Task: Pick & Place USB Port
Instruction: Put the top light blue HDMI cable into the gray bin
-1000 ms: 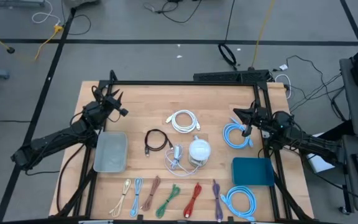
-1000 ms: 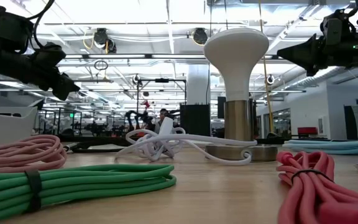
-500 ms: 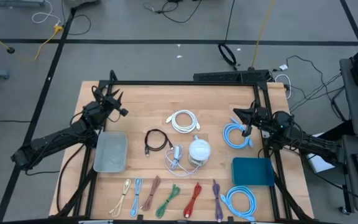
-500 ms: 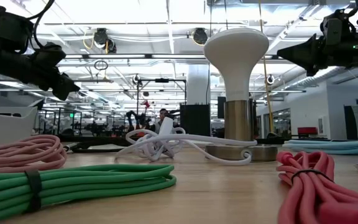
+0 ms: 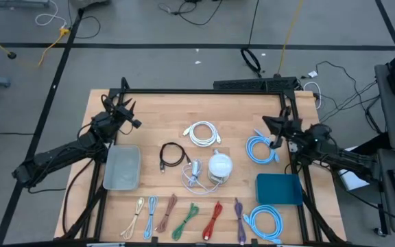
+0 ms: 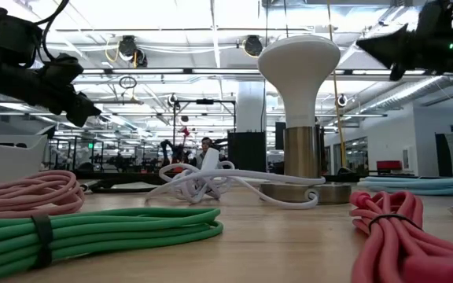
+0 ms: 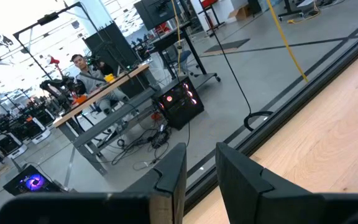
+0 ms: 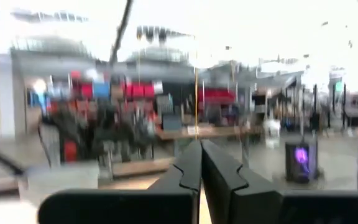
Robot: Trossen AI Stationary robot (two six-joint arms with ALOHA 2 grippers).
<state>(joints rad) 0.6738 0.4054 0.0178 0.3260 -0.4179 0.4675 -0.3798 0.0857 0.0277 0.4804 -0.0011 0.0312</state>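
- Left gripper [image 5: 130, 116] hung over the table's [image 5: 238, 110] back left corner, fingers a narrow gap apart, nothing in them.
- Right gripper [image 5: 265, 123] sat near the right edge by a blue cable [image 5: 260, 149], fingers pressed together; its wrist view was all blur.
- USB plug [image 5: 195, 169] lay mid-table beside the lamp [image 5: 219, 165], pretty tiny from above.
- Low view cut both arms off.

Bright overhead light; right wrist view blurred, perhaps by motion.
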